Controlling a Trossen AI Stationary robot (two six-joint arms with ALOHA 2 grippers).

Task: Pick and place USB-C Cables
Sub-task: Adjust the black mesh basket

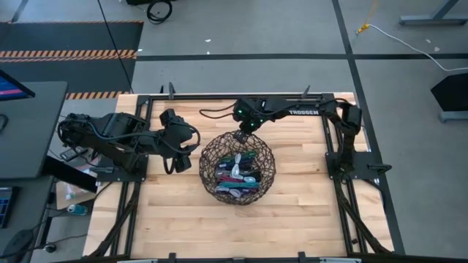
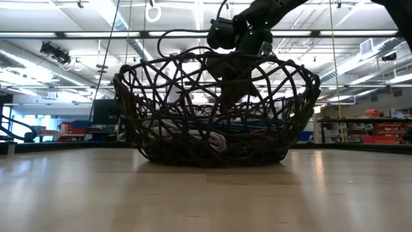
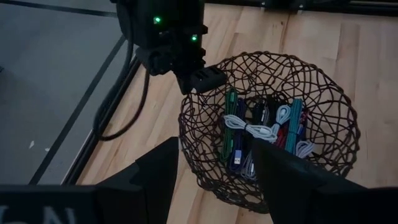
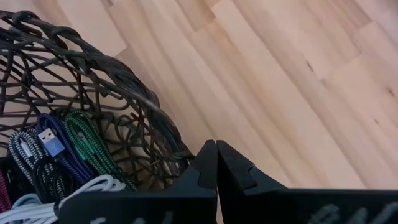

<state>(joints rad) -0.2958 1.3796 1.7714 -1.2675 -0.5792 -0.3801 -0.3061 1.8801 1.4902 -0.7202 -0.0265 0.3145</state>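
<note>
Right end effector (image 1: 243, 130): fingers pressed together, empty, over far rim of the dark woven wire basket (image 1: 208, 169).
Next: I'd spread them, then drop onto the folded coloured USB-C cables (image 1: 238, 175).

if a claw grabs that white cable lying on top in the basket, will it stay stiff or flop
Probably flop: the white cable is thin and lies in loose loops. It looks light, so lifting should be easy. It drapes across other cables in the wire basket, so it may snag and drag a neighbour.
</note>
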